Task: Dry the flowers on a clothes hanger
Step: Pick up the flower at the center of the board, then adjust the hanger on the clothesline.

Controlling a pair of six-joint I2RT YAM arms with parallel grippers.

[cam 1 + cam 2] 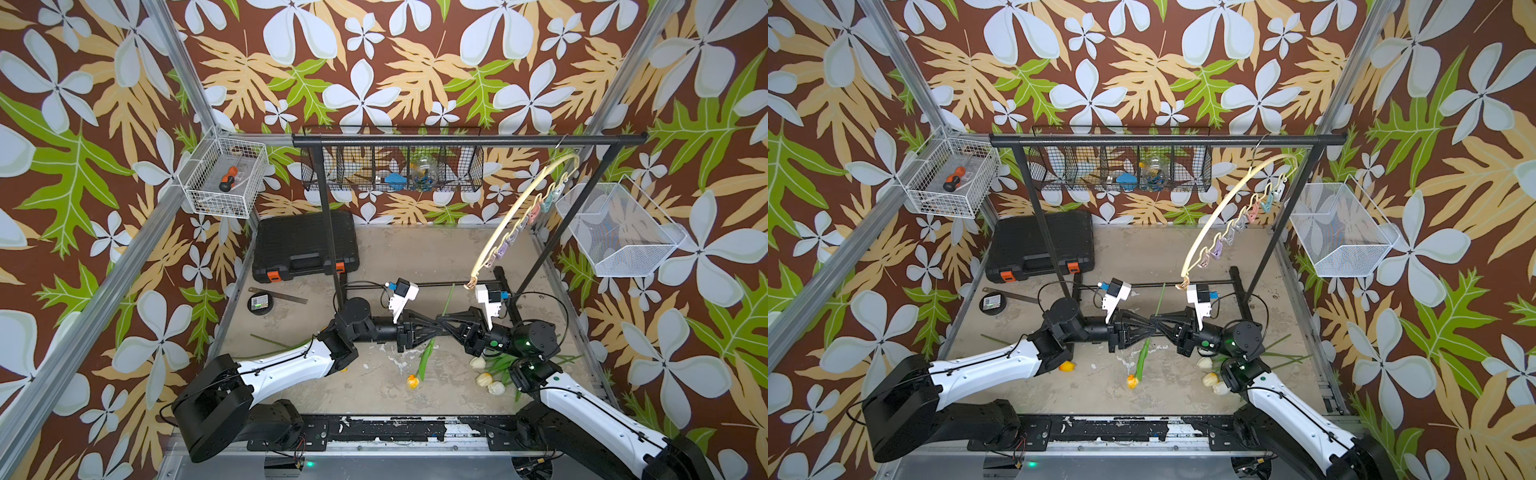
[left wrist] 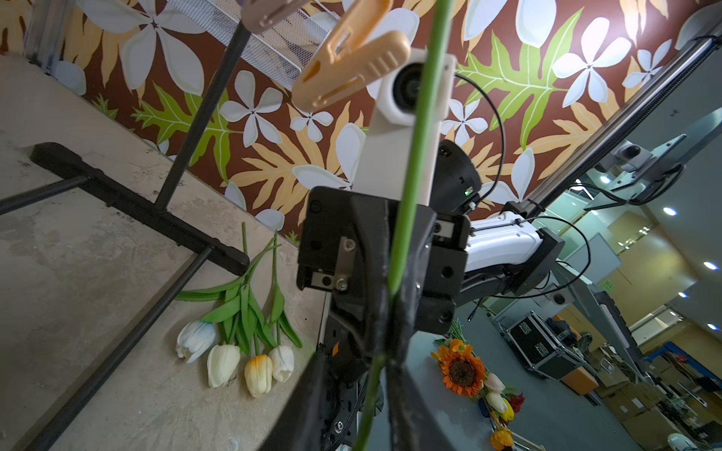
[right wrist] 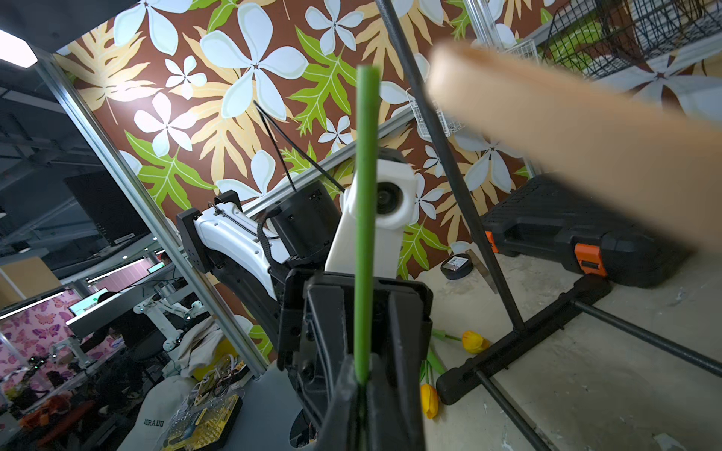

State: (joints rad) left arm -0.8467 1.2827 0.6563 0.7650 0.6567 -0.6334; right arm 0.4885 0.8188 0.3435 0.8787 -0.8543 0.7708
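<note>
- Mid-table, between the two arms, one artificial tulip with an orange-yellow head and a long green stem (image 1: 426, 361) is held with its cut end up and its head low near the grey concrete tabletop (image 1: 374, 257).
- The black right gripper (image 3: 363, 386) is clamped on the bare stem. The black left gripper (image 1: 432, 328) seems to have its jaws parted around the stem, though the view is cramped.
- The stem tip sits just beside a peach plastic clothespin (image 1: 471, 284) on the cream curved clothes hanger (image 1: 519, 208).
- The hanger hangs tilted from the black metal garment rack (image 1: 457, 140).
- The tulip is probably light, thin and bendy, so it is best gripped on the bare stem, not the soft head.
- Other white tulips (image 1: 484, 379) lie on the tabletop.
</note>
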